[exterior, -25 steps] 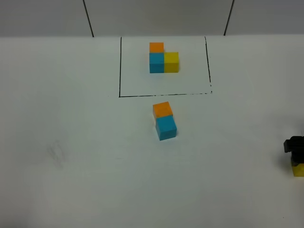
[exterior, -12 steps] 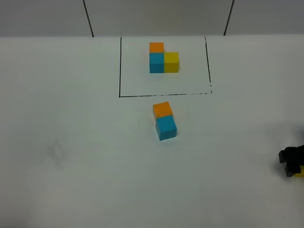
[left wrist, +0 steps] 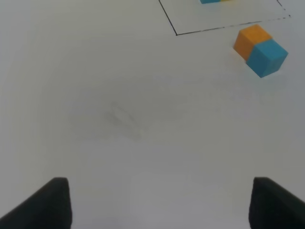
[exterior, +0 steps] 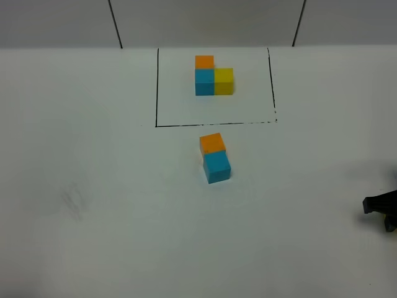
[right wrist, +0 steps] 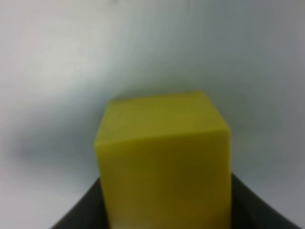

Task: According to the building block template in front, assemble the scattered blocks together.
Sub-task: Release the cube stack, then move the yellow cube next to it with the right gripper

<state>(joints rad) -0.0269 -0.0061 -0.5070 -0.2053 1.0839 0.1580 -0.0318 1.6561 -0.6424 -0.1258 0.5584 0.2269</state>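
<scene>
1. Left gripper (left wrist: 157, 205): not visible in the high view. In its own wrist view you see two dark fingertips (left wrist: 47, 202) set wide apart w/ bare table (left wrist: 119, 119) between them. Open, holding nothing, touching nothing. My read: it's parked clear of the work.

2. Template (exterior: 214, 77): black-lined rectangle at the back, centre. Inside it an L of three cubes: orange behind blue, yellow touching the blue's right side. That's your reference, so leave it alone.

3. Orange block (exterior: 212, 142) and blue block (exterior: 217, 166): just in front of the outline's near line, touching each other, orange behind blue, the pair skewed slightly vs. the template. Judgement: two thirds of the copy are in place, and the spot to the right of the blue is open for the third cube.

4. Yellow block (right wrist: 164, 157): fills the right wrist view, sitting between dark finger parts low on both sides. Only a sliver of it shows in the high view.

5. Right gripper (exterior: 386, 208): only a dark bit shows at the far right edge of the high view, well apart from the pair. Fingers appear closed on the yellow block; opening is about the cube's width. Whether the cube is lifted or resting on the table, I can't tell.

6. Next, by my judgement: carry the yellow across and set it against the blue's right side.
</scene>
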